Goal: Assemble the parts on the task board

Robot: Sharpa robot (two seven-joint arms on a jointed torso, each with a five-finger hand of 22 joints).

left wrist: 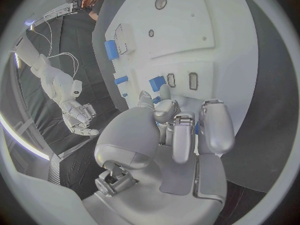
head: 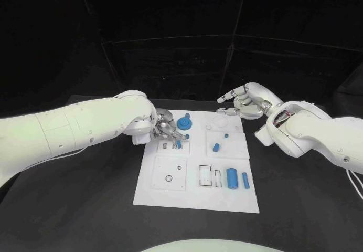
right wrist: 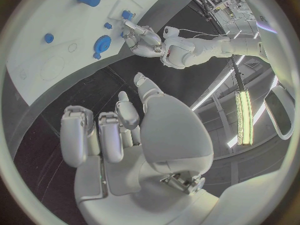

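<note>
The white task board [head: 198, 194] lies in the middle of the black table [head: 91, 210], long side running away from the robot. The left hand [head: 165, 131] sits over the board's far left part, fingers curled downward around a small blue part [head: 178, 142] by the slots there; whether it truly grips the piece I cannot tell, since the fingers hide the contact in the left wrist view too. Just beside that hand stands a round blue disc with a knob [head: 185, 124]. Near the board's middle lies a short blue peg [head: 215, 147], with a small blue button [head: 225, 136] a little farther off. Two blue cylinders [head: 233, 179] lie side by side near the board's right edge. The right hand [head: 241, 103] hovers beyond the board's far right corner, fingers loosely spread, holding nothing.
</note>
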